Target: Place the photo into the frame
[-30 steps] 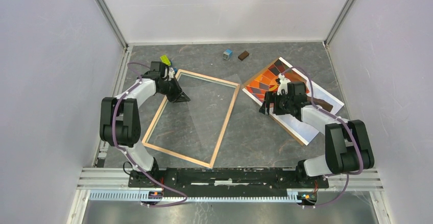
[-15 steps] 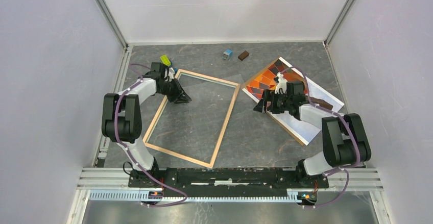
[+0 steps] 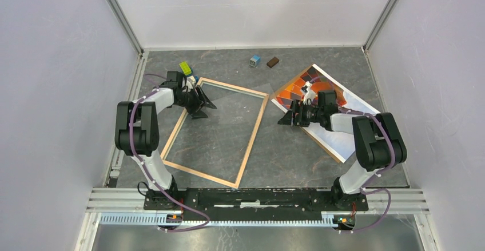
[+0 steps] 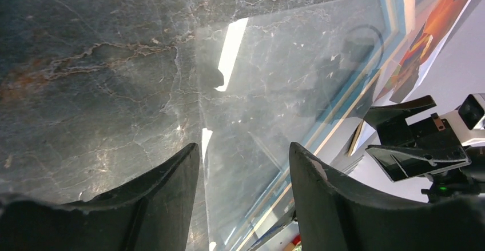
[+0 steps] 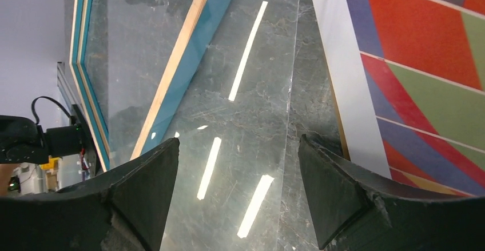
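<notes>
While frame is lying flat centre-left, photo is lying face-up right of it, long axis slanting far-left to near-right. Right gripper, nearer, is hovering with jaws spread at photo's left corner; left gripper is gaping empty over frame.

Left arm: white-and-black, elbow folded, wrist low; jaws apart, empty.
Right arm: white-and-black, wrist pointing left; jaws wide, empty.
</notes>
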Robot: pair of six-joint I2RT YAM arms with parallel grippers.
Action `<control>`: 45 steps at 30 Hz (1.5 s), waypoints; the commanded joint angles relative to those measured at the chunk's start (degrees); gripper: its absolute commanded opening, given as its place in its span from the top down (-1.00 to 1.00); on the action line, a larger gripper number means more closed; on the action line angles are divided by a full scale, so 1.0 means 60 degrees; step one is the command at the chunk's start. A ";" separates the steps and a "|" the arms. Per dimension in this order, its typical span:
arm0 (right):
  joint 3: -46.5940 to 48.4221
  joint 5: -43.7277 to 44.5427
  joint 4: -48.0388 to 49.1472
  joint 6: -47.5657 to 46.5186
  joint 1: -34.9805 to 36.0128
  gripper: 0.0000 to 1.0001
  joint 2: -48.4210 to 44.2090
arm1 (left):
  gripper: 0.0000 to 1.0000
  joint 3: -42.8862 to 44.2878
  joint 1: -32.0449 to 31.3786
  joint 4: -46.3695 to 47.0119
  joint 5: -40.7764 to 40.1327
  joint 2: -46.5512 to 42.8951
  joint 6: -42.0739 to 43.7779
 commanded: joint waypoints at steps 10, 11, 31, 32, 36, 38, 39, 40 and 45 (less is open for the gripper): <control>-0.0677 -0.1533 0.0939 0.1792 0.0056 -0.43 -0.0390 | -0.42 -0.0423 0.0009 0.0699 0.1025 0.0403 -0.0436; -0.0735 -0.1564 0.0956 0.1879 0.0058 -0.36 -0.0514 | -0.42 -0.0439 -0.0005 0.0751 0.1025 0.0403 -0.0459; -0.1507 -0.1927 0.0540 0.2054 0.0586 0.21 -0.1800 | -0.52 -0.0381 -0.0402 0.0770 0.1132 0.0179 -0.0142; -0.1576 -0.1930 0.0577 0.2073 0.0589 0.27 -0.1876 | -0.53 -0.0395 -0.0417 0.0767 0.1132 0.0090 -0.0111; -0.1924 -0.1661 0.0852 0.2462 0.0611 0.52 -0.2277 | -0.61 -0.0503 -0.0447 0.0774 0.0910 -0.0470 0.0044; -0.1927 -0.1349 0.0653 0.2501 0.0613 0.77 -0.2471 | -0.79 -0.0571 -0.0450 0.0572 0.0224 -0.1099 0.0233; -0.1915 -0.1171 0.0568 0.2517 0.0611 0.88 -0.2555 | -0.90 -0.0544 -0.0449 0.0266 -0.0406 -0.1507 0.0447; -0.1894 -0.1044 0.0471 0.2592 0.0620 1.00 -0.2673 | -0.99 -0.0528 -0.0448 -0.0057 -0.1010 -0.1882 0.0636; -0.1893 -0.0195 0.0085 0.3226 0.0707 1.00 -0.3602 | -1.00 -0.0048 -0.0483 -0.0753 -0.2696 -0.4148 0.0925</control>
